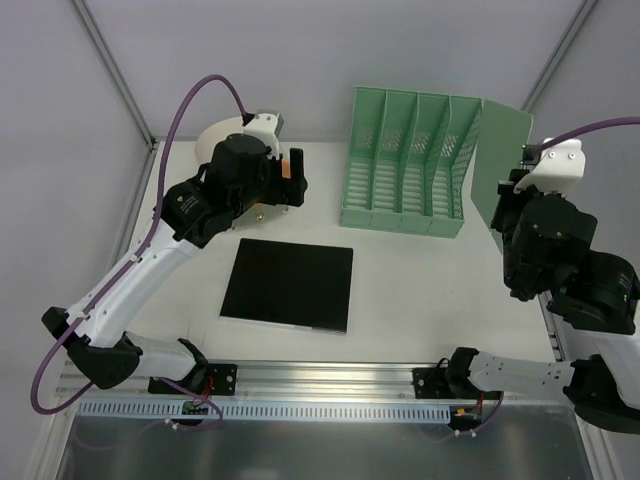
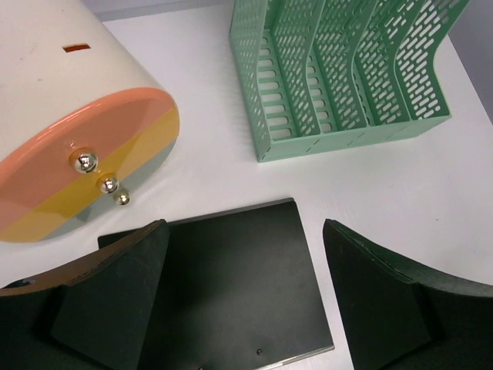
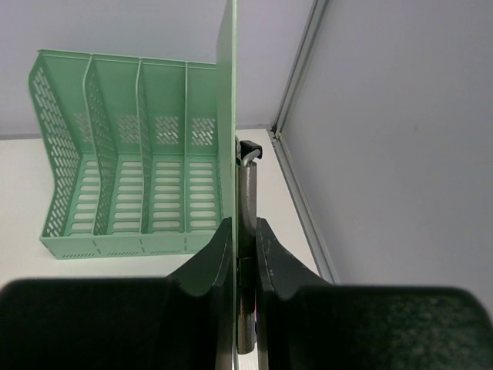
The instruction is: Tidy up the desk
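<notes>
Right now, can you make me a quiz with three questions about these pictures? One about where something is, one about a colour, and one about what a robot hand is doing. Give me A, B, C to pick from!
1. Where is the black sheet?
A) flat on the desk, in front of the file rack
B) standing inside the file rack
C) leaning on the wall

2. What colour is the file rack?
A) red
B) mint green
C) blue

3. What is the right gripper doing?
A) hanging open
B) shut on the black sheet
C) shut on the green board

Answers:
1 A: the top view shows it lying flat between the two arms.
2 B: all its slotted walls are pale green.
3 C: the right wrist view shows both fingers pinching the board, seen edge-on.
</notes>
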Robot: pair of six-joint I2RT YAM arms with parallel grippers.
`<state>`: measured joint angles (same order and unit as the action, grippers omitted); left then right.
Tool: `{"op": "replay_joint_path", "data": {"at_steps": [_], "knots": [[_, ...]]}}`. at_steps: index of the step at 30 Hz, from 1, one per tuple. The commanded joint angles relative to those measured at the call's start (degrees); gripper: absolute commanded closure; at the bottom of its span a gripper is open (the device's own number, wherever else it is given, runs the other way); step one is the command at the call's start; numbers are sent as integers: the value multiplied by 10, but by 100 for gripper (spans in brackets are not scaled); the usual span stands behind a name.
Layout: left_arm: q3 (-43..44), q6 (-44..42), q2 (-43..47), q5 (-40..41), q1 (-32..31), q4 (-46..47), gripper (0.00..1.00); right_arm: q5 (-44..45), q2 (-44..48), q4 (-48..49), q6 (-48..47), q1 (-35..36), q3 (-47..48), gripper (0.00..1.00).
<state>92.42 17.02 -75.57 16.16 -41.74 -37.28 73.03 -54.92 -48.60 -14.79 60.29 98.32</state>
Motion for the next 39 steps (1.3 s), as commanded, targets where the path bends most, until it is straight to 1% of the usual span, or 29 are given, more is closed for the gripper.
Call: {"op": "replay_joint_path", "data": {"at_steps": [1,7,11,19,25,31,36,39], "knots": [[31,-11,-14,-40,13,24,17,-5,-6,67,-40,-36,0,99],[50,-12,-36,-65,31,31,17,-68,-38,69,-32,-97,8,99],[71,-11,-55,-82,37,31,17,-111,-64,49,-24,-133,39,99],[113,-10,-91,-97,41,26,17,-148,-109,19,-31,-184,117,99],[132,-10,-109,-108,45,23,17,-190,-137,4,-21,-226,143,99],[147,-10,-122,-115,51,19,17,-257,-172,-9,-4,-281,165,99],[171,-11,-143,-122,53,8,17,-328,-214,-41,14,-345,219,99],[173,-12,-149,-126,54,11,17,-352,-230,-51,18,-366,234,99]]}}
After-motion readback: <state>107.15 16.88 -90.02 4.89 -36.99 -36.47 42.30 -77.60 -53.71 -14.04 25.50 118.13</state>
